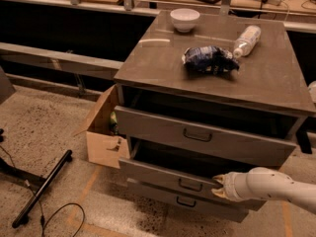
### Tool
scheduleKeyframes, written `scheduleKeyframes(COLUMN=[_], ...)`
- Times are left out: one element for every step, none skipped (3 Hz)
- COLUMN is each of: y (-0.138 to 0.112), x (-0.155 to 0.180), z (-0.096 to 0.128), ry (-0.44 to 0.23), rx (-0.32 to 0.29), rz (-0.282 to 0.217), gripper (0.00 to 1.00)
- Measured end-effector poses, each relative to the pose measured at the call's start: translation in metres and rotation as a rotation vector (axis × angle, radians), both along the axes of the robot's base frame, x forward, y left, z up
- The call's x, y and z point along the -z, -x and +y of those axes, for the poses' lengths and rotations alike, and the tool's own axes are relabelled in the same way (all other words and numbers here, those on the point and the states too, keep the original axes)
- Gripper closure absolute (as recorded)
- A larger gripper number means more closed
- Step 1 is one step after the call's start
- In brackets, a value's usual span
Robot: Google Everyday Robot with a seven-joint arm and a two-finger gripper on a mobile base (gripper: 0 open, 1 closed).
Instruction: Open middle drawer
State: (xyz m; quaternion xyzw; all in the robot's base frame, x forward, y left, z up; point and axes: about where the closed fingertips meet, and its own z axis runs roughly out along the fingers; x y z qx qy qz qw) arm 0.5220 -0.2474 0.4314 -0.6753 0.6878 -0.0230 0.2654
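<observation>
Gripper [217, 186] at the front of the middle drawer [153, 171], which stands partly pulled out

I see the gripper against the drawer's upper edge, just right of its dark loop handle [190, 185]; I cannot tell whether it is open or closed. The top drawer [163, 131], above it, also stands out, and the lowest drawer [148, 191] sits just below. Well above the gripper, a white bowl [184, 19], a blue bag [210, 60] and a bottle [246, 39] lie on the cabinet top [158, 58]

My white arm [276, 186] reaches in from the near right, roughly level. Its gripper [218, 185] points left, low down.
</observation>
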Motion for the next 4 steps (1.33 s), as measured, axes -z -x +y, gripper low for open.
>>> scheduleKeyframes(y=[0.000, 0.015, 0.015, 0.048], x=[-0.002, -0.006, -0.006, -0.024], z=[0.000, 0.000, 0.000, -0.002], ry=[0.000, -0.003, -0.004, -0.003], rx=[0.000, -0.009, -0.009, -0.022], rz=[0.000, 0.031, 0.031, 0.095], gripper=[0.83, 0.60, 0.36, 0.13])
